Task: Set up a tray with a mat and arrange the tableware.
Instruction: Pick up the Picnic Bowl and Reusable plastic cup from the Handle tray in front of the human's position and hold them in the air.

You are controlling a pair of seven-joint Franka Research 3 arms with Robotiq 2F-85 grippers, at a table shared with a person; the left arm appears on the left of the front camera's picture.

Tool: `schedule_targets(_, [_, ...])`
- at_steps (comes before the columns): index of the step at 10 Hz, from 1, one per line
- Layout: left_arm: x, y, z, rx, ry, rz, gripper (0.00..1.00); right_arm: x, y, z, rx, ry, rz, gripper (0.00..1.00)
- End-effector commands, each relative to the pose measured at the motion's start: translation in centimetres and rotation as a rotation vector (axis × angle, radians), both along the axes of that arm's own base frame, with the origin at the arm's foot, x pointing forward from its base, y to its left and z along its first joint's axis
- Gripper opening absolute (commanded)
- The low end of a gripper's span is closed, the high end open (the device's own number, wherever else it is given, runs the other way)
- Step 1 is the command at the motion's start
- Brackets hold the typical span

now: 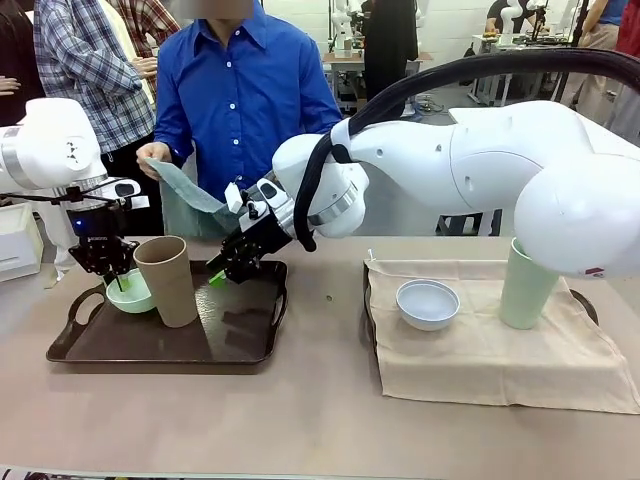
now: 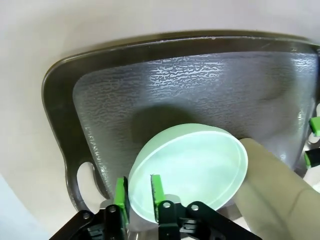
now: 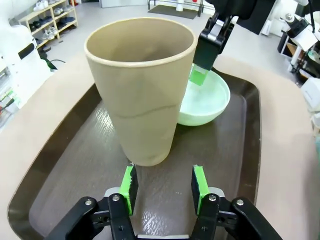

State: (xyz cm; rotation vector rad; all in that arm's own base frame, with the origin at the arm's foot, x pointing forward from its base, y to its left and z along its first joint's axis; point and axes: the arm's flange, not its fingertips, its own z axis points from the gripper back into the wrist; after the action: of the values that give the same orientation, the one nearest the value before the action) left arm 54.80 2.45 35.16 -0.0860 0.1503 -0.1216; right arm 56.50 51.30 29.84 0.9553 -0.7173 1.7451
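Left hand (image 2: pixel 138 195) pinches mint bowl (image 2: pixel 195 165) rim; right hand (image 3: pixel 165 182), tilted down, gapes empty.

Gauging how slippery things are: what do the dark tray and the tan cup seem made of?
Dark tray: probably moulded plastic, semi-gloss, its floor pebbled with a wrinkled texture that catches glints. Tan cup: matte, no shine, thick rim; perhaps melamine or bamboo-fibre composite, uncertain.

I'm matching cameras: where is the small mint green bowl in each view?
Front view: small mint green bowl at left, on the dark brown plastic tray.
Left wrist view: lower centre.
Right wrist view: upper right.
Shared landmark: tall tan-brown handleless cup beside the bowl.
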Motion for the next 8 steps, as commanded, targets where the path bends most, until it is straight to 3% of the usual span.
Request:
schedule_targets(1, [0.1, -0.2, -0.2, 0.018, -0.005, 0.003, 0.0, 1.1, 1.4, 0.2, -0.012, 0.02, 0.015, 0.58])
schedule_targets(4, [0.2, -0.2, -0.2, 0.013, -0.011, 0.005, 0.0, 0.6, 1.4, -0.2, -0.044, -0.016, 0.058, 0.61])
schedule_targets(5, [0.1, -0.2, -0.3, 0.011, -0.011, 0.006, 0.0, 0.0, 1.3, -0.3, -0.048, -0.032, 0.067, 0.78])
schedule_targets(6, [0.1, -0.2, -0.3, 0.011, -0.012, 0.005, 0.0, -0.5, 1.0, -0.3, -0.049, -0.036, 0.074, 0.81])
schedule_targets(7, [0.1, -0.2, -0.3, 0.01, -0.014, 0.005, 0.0, -1.2, 0.6, -0.3, -0.052, -0.036, 0.074, 0.98])
schedule_targets(8, [0.1, -0.1, -0.3, 0.011, -0.015, 0.007, 0.0, -2.1, 0.3, -0.3, -0.052, -0.035, 0.072, 1.0])
